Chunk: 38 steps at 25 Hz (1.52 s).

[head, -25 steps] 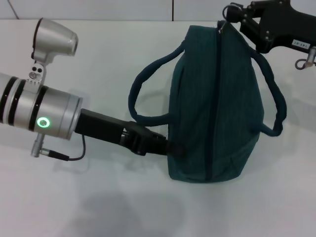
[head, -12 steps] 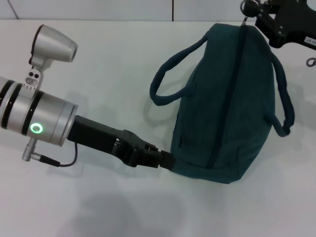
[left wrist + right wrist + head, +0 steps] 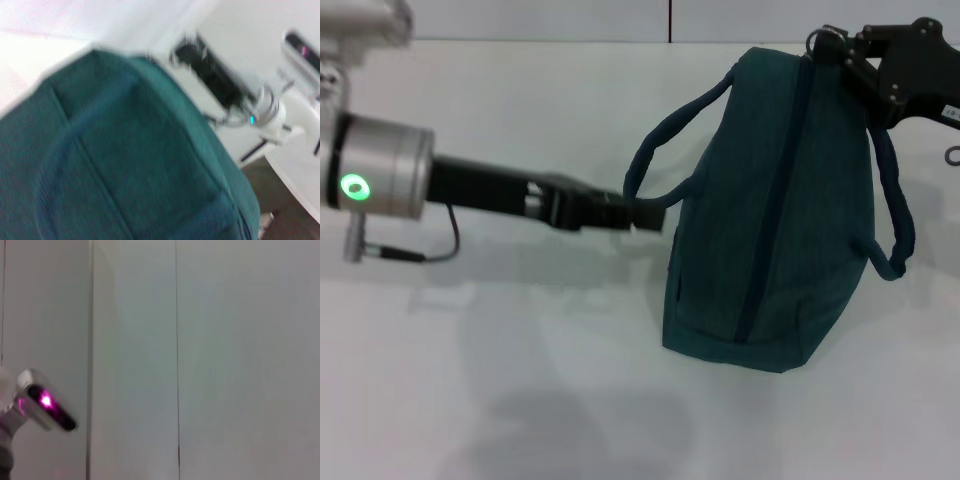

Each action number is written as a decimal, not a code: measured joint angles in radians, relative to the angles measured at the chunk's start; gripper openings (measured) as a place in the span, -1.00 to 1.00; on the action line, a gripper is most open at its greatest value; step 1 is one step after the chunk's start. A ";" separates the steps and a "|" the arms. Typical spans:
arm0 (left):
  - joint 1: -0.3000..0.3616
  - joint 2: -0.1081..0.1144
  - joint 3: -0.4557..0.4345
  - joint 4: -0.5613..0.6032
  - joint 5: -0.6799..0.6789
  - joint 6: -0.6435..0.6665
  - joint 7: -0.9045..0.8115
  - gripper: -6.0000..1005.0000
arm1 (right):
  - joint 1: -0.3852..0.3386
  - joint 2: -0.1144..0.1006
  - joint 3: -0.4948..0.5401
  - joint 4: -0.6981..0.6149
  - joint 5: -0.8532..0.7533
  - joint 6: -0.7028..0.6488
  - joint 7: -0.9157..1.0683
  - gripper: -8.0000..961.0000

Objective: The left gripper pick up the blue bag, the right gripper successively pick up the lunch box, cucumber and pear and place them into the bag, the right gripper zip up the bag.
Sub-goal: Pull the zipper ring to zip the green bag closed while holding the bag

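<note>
Bag (image 3: pixel 770 210) lies zipped on table (image 3: pixel 520 400); right gripper (image 3: pixel 835 50) pinches its zipper pull; left gripper (image 3: pixel 645 215), empty, moves up near handle (image 3: pixel 665 140).

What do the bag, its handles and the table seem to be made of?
Bag: woven fabric, matte teal, probably canvas or polyester; a fine weave shows in the left wrist view, and the sides sag softly.
Handles: darker blue padded fabric tubes, bending loosely.
Table: smooth white hard surface, likely laminate or painted board; faint soft shadows, no grain.
</note>
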 joint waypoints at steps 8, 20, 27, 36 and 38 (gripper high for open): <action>-0.052 0.030 -0.044 0.114 -0.003 -0.006 -0.099 -0.49 | -0.018 0.001 -0.001 0.014 -0.001 -0.002 -0.006 -0.97; -0.289 -0.035 -0.035 0.100 0.229 -0.101 -0.238 0.06 | -0.035 0.007 0.004 0.015 0.009 -0.023 -0.041 -0.97; -0.358 -0.041 -0.033 0.047 0.271 -0.143 -0.283 0.60 | -0.047 0.007 0.006 0.037 0.027 -0.036 -0.091 -0.97; -0.352 -0.046 0.061 0.040 0.268 -0.210 -0.332 0.50 | -0.051 0.005 0.007 0.043 0.048 -0.066 -0.112 -0.97; -0.346 -0.046 0.075 0.040 0.267 -0.224 -0.313 0.46 | -0.055 0.003 0.008 0.039 0.066 -0.067 -0.113 -0.97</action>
